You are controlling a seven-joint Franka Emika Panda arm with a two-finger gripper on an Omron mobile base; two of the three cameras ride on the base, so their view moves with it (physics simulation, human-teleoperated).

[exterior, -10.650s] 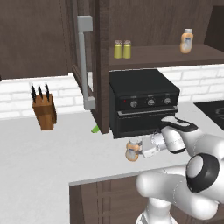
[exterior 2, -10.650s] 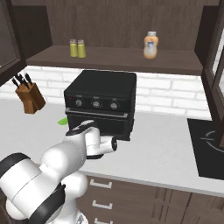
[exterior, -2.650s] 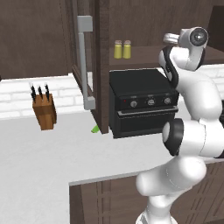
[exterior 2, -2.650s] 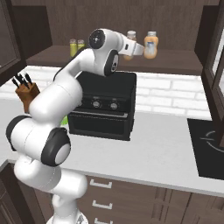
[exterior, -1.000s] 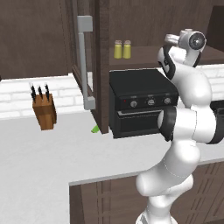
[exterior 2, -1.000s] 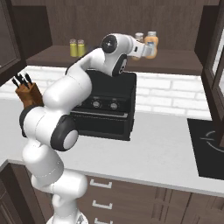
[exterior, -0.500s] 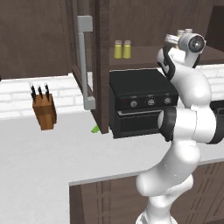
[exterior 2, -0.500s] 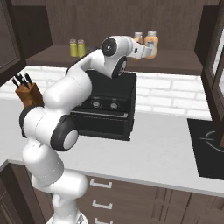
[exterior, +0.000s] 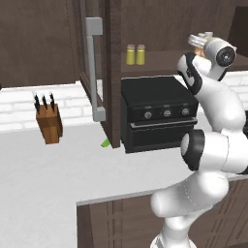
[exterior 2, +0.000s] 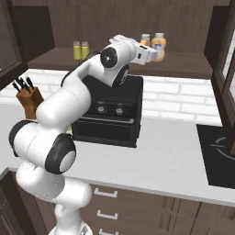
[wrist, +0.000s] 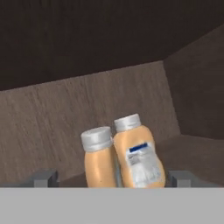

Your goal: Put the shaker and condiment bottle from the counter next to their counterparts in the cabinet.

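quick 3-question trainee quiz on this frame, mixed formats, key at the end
1. True or false: two orange bottles stand side by side on the cabinet shelf.
2. How are the gripper's fingers set: A) spread apart, B) clamped on a bottle, C) shut on nothing?
3. Fill in: the two yellow-green shakers stand on the shelf above the black ____.

Key: 1 true; 2 A; 3 oven.
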